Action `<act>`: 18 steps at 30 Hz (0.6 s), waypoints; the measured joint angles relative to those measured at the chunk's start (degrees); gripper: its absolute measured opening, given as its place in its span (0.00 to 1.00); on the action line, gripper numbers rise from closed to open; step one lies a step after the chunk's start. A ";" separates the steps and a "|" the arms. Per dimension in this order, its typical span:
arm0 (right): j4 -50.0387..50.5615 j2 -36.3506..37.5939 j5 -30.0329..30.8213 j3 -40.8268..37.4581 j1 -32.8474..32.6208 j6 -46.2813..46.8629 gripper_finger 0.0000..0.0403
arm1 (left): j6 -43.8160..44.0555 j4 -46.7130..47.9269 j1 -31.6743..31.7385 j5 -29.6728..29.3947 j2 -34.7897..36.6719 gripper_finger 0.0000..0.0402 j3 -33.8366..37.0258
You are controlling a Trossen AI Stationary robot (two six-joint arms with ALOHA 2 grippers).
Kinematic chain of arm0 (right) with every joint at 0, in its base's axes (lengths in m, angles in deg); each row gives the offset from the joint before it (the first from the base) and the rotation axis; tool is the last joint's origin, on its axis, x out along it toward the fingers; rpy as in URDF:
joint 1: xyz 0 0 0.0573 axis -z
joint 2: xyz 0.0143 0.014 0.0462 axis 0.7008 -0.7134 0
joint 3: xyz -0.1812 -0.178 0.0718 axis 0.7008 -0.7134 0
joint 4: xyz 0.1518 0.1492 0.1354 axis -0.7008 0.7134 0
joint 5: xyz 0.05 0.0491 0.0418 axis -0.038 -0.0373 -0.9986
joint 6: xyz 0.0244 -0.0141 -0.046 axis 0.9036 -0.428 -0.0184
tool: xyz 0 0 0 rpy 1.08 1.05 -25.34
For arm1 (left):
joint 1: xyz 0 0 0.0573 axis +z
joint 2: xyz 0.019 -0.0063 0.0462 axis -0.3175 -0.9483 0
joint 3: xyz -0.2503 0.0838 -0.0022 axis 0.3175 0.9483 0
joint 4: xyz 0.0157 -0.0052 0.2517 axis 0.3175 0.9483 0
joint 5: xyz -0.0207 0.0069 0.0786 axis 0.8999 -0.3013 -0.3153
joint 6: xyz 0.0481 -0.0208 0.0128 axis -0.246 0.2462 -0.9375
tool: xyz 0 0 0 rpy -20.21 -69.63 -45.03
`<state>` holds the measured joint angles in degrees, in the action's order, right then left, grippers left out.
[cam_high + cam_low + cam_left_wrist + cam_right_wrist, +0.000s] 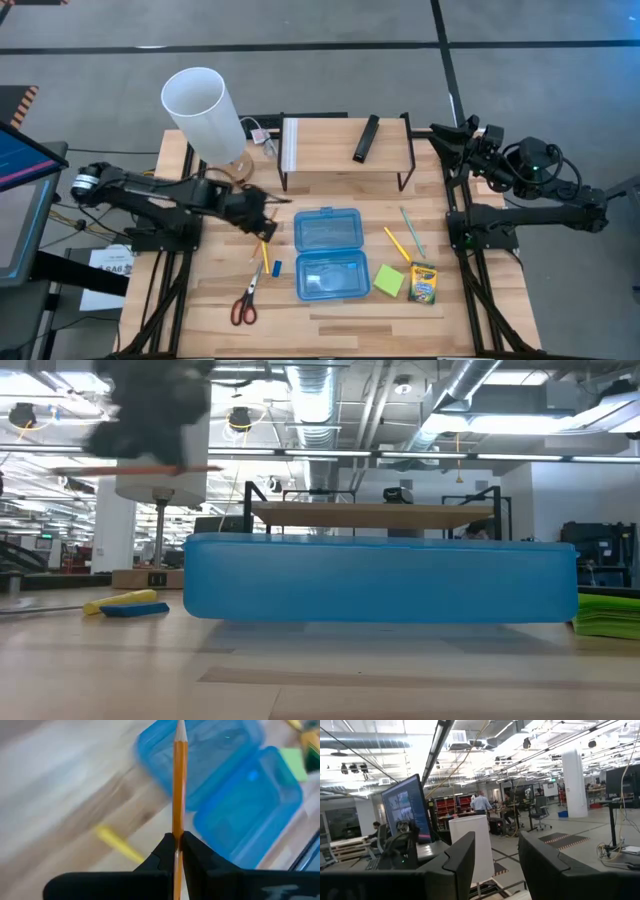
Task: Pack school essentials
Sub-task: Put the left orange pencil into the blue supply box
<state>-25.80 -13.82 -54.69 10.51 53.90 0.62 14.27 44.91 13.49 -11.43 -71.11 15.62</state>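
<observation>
Just left of the open blue case (pixel 326 253), my left gripper (pixel 177 851) is clenched on an orange pencil (pixel 179 785), lifted clear of the table and pointing toward the case. My right gripper (pixel 496 851) waits high at the right edge of the table, fingers spread and holding nothing.

I judge the step in hand to be carrying this pencil over to the case. The next move calls for swinging it across the near wall of the case, lining its length up with the long side of a tray, and lowering before I let go.

The rest is not packed yet: a yellow pencil (pixel 264 256) and blue eraser (pixel 277 267) lie just below my left gripper, the scissors (pixel 245 301) nearer the front edge, and the sticky notes (pixel 389 280), crayon box (pixel 423 284), another pencil (pixel 397 244) and pale pen (pixel 412 230) right of the case. The wooden shelf (pixel 345 152) stands behind the case, so my open room is above it.
</observation>
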 joint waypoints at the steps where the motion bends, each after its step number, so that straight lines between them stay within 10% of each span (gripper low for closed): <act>1: 0.01 0.00 0.00 0.00 0.02 -0.07 0.43 | -3.84 -0.42 0.65 0.86 -2.41 0.00 -2.53; 18: 0.05 0.00 0.00 0.00 0.00 -0.05 0.43 | -46.44 1.63 2.26 16.48 -41.14 0.00 -40.01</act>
<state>-25.75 -13.82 -54.69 10.51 53.90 0.57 -32.17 46.54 15.75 5.05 -112.25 -24.39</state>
